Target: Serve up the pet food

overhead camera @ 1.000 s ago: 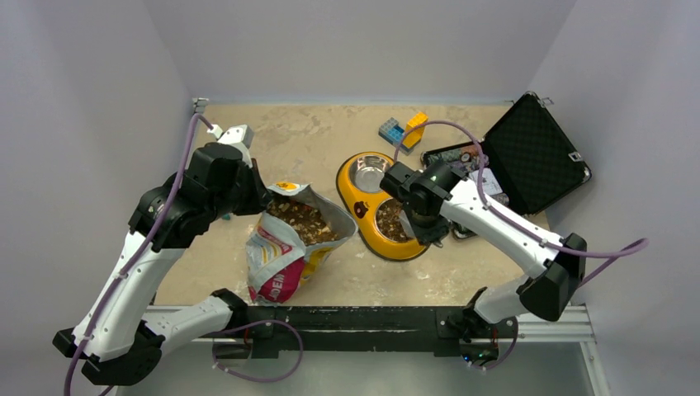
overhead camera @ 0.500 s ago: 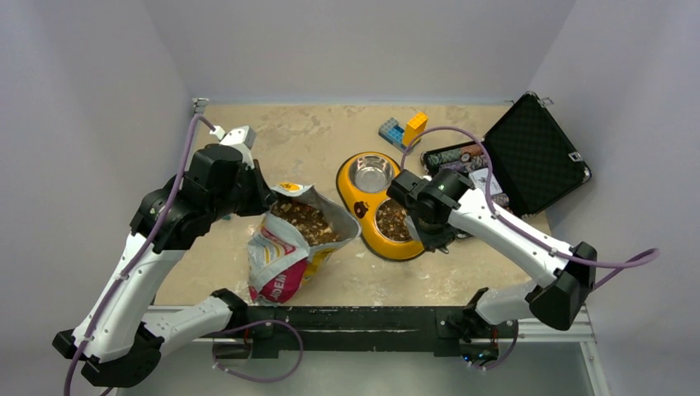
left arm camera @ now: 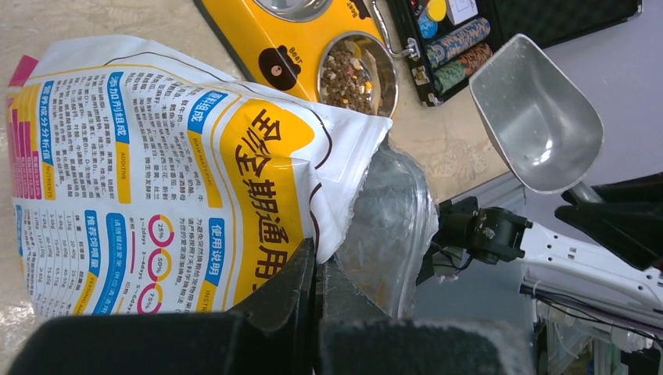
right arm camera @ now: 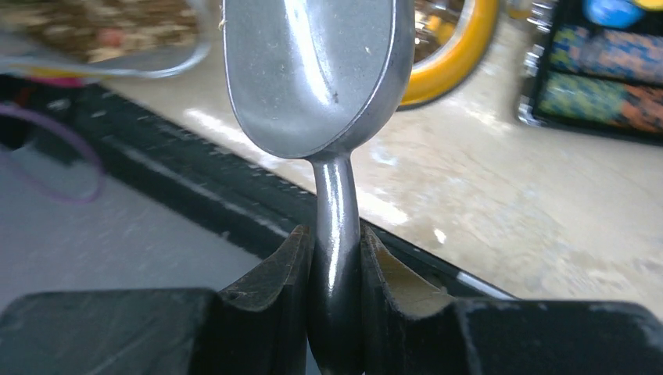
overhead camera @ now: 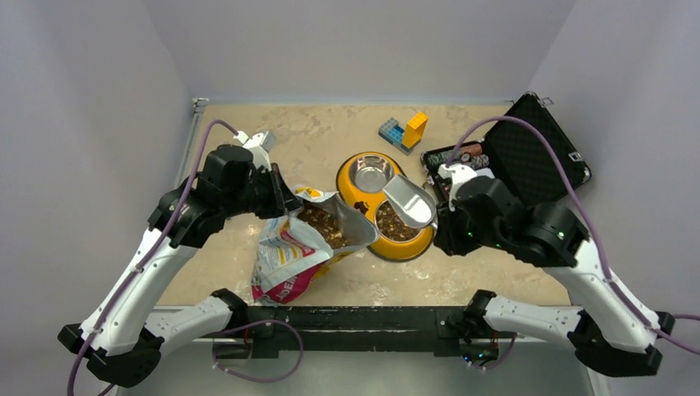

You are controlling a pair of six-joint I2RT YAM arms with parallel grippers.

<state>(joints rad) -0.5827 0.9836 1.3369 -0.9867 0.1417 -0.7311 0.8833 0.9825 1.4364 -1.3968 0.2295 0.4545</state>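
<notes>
The pet food bag [overhead camera: 289, 256] lies open on the table, with brown kibble [overhead camera: 326, 227] showing in its mouth. My left gripper [overhead camera: 285, 206] is shut on the bag's rim, as the left wrist view [left arm camera: 317, 269] shows, with the printed bag [left arm camera: 156, 156] beyond it. My right gripper [overhead camera: 442, 221] is shut on the handle of an empty metal scoop [overhead camera: 410, 200], held above the yellow double bowl [overhead camera: 357, 198]. The near bowl [overhead camera: 400, 227] holds kibble; the far bowl [overhead camera: 370, 172] is empty. The right wrist view shows the gripper [right arm camera: 336, 250] clamping the scoop [right arm camera: 313, 70].
An open black case [overhead camera: 536, 153] with poker chips [overhead camera: 462, 155] stands at the right, just behind my right arm. Toy bricks [overhead camera: 403, 130] lie at the back. A black rail [overhead camera: 363, 318] runs along the table's near edge.
My right arm has lifted the scoop out of the near bowl; the scoop now faces up, empty. My left gripper has pulled the bag's rim towards the bowls.
</notes>
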